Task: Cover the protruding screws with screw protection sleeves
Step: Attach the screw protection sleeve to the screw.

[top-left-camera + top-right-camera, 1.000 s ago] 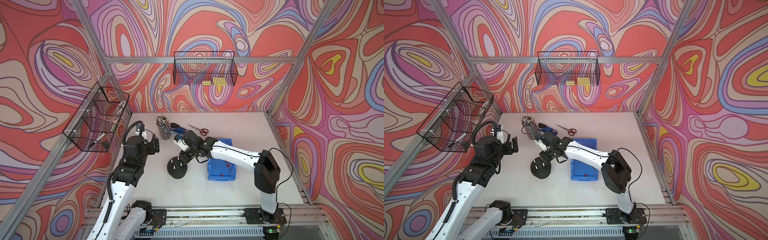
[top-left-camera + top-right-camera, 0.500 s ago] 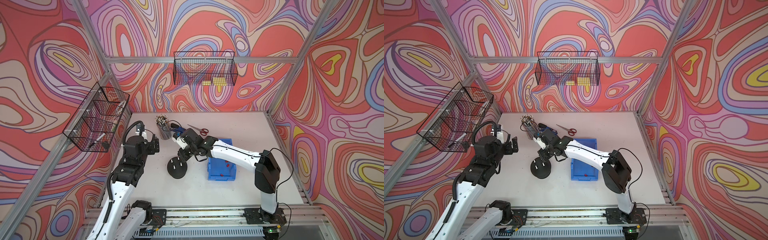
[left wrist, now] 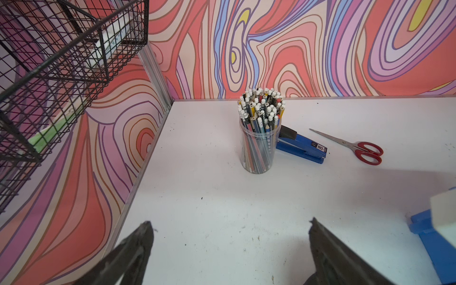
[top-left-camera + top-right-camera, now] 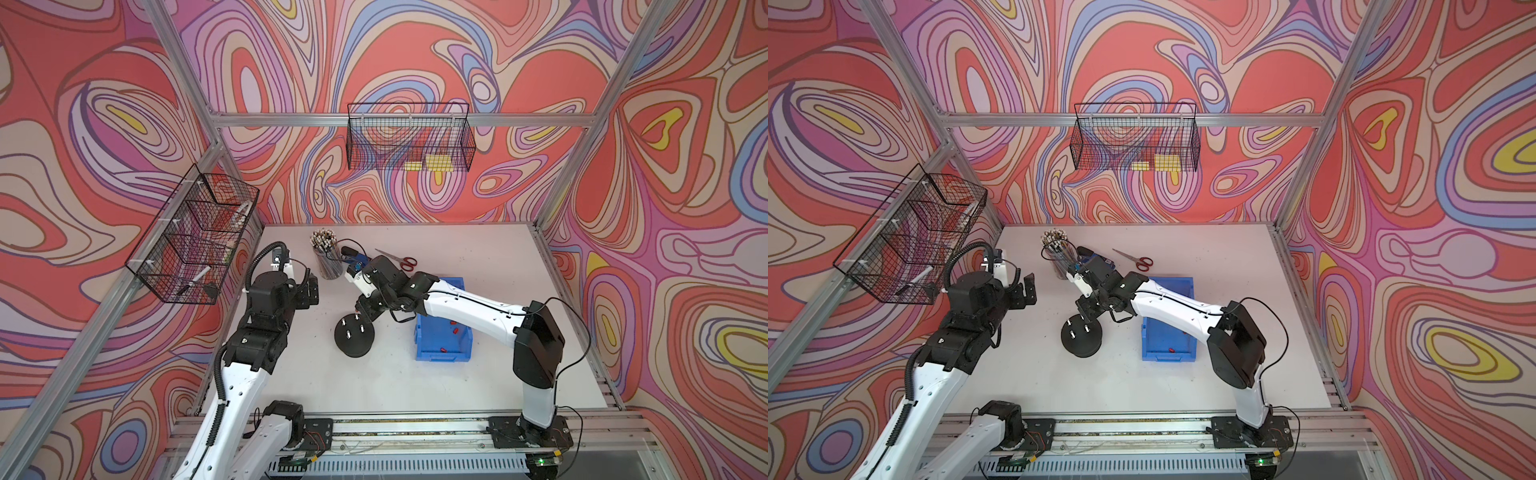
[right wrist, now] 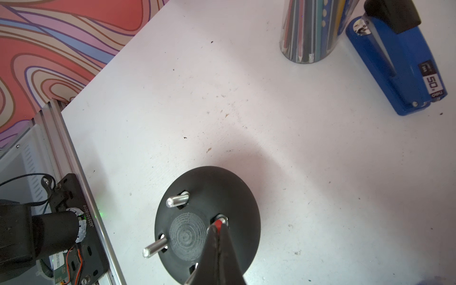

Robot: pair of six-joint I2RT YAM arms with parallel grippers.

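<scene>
Pretty much nothing capped yet: all four protruding screws [image 5: 176, 199] on the black base [image 4: 353, 345], just left of centre in both top views, look bare. The right hand [image 5: 215, 232] is pinching one red sleeve [image 5: 218, 223] right at the top of one stud. The left hand [image 3: 229, 222] hangs spread wide and empty at mid-left, and I count three spare sleeves [image 4: 455, 331] in the blue bin [image 4: 424, 357] right of the base, though the arm hides part of it.

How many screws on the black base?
4. Two bare screws stand clear of the right gripper; one sits at the red sleeve it holds; one is mostly hidden behind its fingers.
</scene>
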